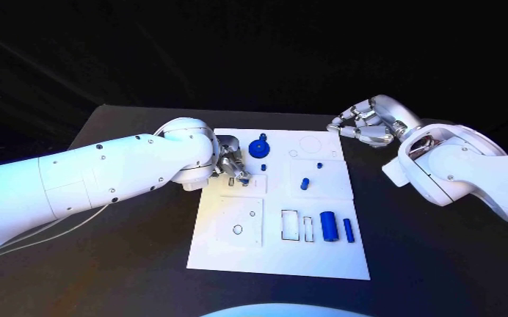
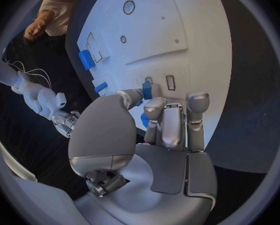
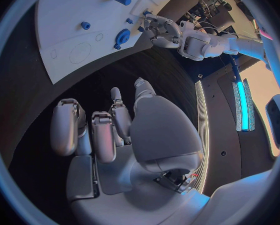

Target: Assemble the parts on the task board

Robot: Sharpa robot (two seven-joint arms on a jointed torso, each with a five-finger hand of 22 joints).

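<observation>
Looking down, we saw the left hand [image 1: 230,164] over the task board's [image 1: 277,258] left side, fingertips pinching a small blue part [image 2: 147,90] right at the board surface. Our right hand [image 1: 363,128] hung off the board's far right corner, fingers loosely curled, holding nothing.

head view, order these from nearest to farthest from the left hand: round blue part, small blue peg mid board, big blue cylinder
1. Round blue part, just beside the left hand, at the task board's far end.
2. Small blue peg, mid board.
3. Big blue cylinder, near end, toward the right arm's side.
</observation>
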